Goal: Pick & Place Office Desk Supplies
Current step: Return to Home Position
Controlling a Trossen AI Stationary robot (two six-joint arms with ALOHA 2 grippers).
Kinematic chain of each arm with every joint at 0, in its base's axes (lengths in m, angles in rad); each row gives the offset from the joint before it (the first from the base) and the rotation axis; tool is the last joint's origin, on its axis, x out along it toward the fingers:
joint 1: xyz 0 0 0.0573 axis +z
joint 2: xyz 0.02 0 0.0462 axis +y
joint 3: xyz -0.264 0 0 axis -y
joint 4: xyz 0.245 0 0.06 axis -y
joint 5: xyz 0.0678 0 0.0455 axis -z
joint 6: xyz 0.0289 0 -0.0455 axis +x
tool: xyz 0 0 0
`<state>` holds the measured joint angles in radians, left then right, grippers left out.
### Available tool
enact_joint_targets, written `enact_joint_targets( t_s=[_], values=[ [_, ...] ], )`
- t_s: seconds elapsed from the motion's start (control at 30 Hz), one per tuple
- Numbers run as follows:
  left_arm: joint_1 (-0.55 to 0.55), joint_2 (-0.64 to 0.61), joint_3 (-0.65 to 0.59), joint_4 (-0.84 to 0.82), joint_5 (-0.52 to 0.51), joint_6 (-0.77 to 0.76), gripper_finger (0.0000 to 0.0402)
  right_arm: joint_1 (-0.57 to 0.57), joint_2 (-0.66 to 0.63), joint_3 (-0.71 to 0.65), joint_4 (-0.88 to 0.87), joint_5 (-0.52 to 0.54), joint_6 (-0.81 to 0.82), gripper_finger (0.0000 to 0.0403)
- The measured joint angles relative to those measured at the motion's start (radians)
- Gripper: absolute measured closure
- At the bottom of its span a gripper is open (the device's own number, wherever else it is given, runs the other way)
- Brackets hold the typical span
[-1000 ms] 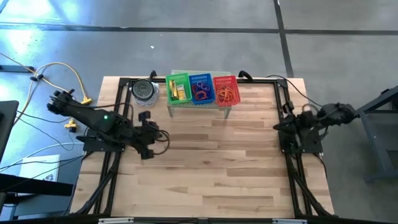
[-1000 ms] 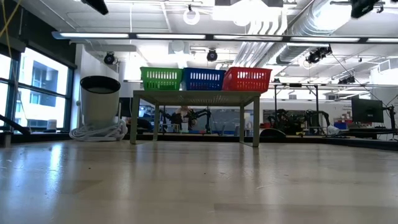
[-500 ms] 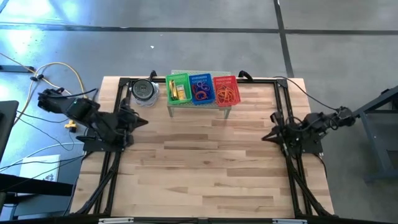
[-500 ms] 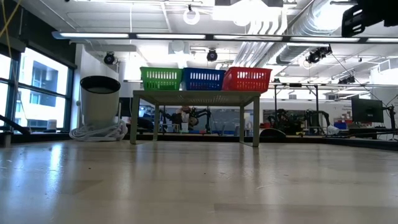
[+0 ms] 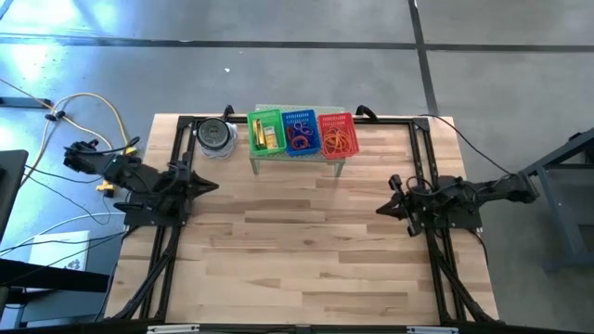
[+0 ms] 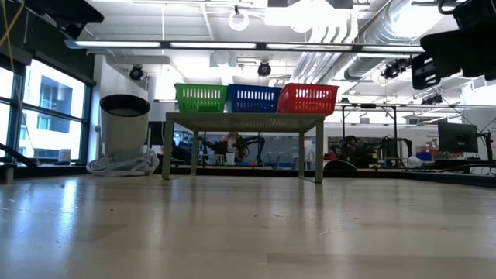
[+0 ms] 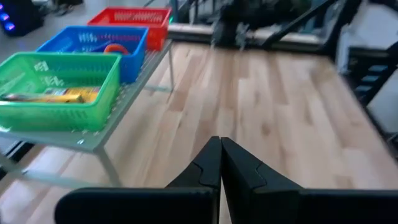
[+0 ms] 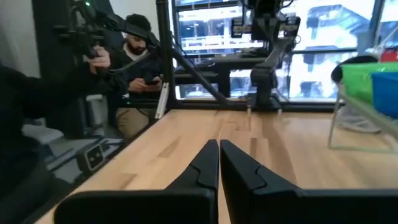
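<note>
Where baskets (image 6: 254, 100) stand, orange band loops (image 5: 339, 141), tangled

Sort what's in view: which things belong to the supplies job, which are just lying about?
Job: yellow pieces in green basket; bands in blue basket; orange bands in red basket; left gripper, right gripper, both shut, off to the sides.
Lying about: dark-lidded jar beside the stand; yellow cable on the floor.

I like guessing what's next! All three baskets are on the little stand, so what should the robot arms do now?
Probably tuck both arms back to rest. The green basket, blue basket and red basket all sit on the stand, and the left gripper and right gripper are at the table's sides, jaws shut, holding nothing.
</note>
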<state>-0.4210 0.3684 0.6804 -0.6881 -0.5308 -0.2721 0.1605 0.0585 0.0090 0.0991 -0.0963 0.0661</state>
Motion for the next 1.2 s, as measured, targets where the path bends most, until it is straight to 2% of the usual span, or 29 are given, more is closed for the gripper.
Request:
enact_joint_targets(
  t_s=[0.17,0.33,0.5,0.7,0.87,1.1,1.2],
  values=[
    [0.000,-0.067,-0.046,0.052,0.054,0.013,0.0401,-0.075,0.002,0.000,-0.004,-0.115,0.017,0.0399],
    [0.000,-0.106,-0.106,0.065,0.064,0.018,0.0401,-0.111,0.002,0.000,-0.033,-0.143,0.011,0.0399],
    [0.000,-0.147,-0.176,0.125,0.099,0.032,0.0401,-0.111,0.009,-0.001,-0.048,-0.072,-0.007,0.0399],
    [0.000,-0.206,-0.319,0.294,0.160,0.067,0.0401,-0.111,0.013,-0.001,-0.057,0.016,-0.010,0.0399],
    [0.000,-0.255,-0.410,0.370,0.166,0.078,0.0401,-0.111,0.013,-0.001,-0.058,0.018,-0.010,0.0399],
    [0.000,-0.319,-0.521,0.524,0.338,0.162,0.0401,-0.111,0.013,-0.002,-0.058,0.017,-0.010,0.0398],
    [0.000,-0.330,-0.570,0.565,0.350,0.169,0.0401,-0.111,0.013,-0.002,-0.058,0.017,-0.010,0.0398]
  ],
)
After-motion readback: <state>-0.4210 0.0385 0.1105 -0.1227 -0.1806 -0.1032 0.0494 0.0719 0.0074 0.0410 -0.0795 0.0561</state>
